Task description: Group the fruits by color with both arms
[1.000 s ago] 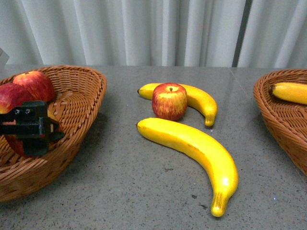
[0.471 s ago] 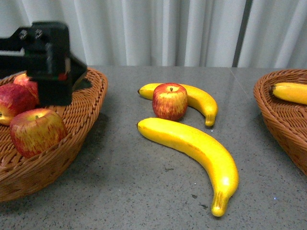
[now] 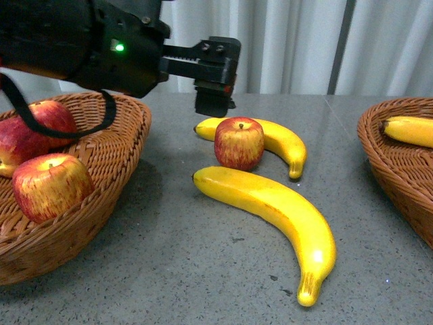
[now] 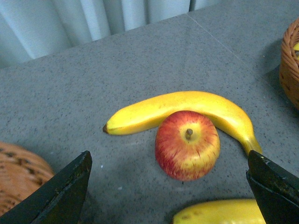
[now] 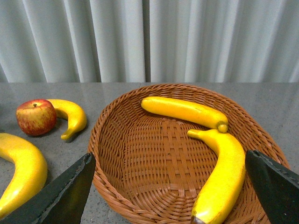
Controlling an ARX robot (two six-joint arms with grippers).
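A red apple (image 3: 239, 143) streaked yellow sits mid-table, touching a small banana (image 3: 281, 142) behind it. A large banana (image 3: 274, 213) lies in front. My left gripper (image 3: 215, 108) is open and empty, just above and to the left of the apple; in the left wrist view the apple (image 4: 187, 144) lies between its spread fingertips (image 4: 65, 191). The left basket (image 3: 115, 169) holds three apples (image 3: 51, 184). My right gripper (image 5: 175, 196) is open and empty over the right basket (image 5: 140, 186), which holds two bananas (image 5: 219, 172). The right arm is out of the front view.
The grey table (image 3: 203, 271) ends at a white curtain (image 3: 291, 40) behind. The right basket's rim (image 3: 379, 162) shows at the right edge of the front view with one banana (image 3: 409, 130) in it.
My left arm has risen out of the left basket and swung right to above the loose apple. An apple it covered now lies in the basket's front.
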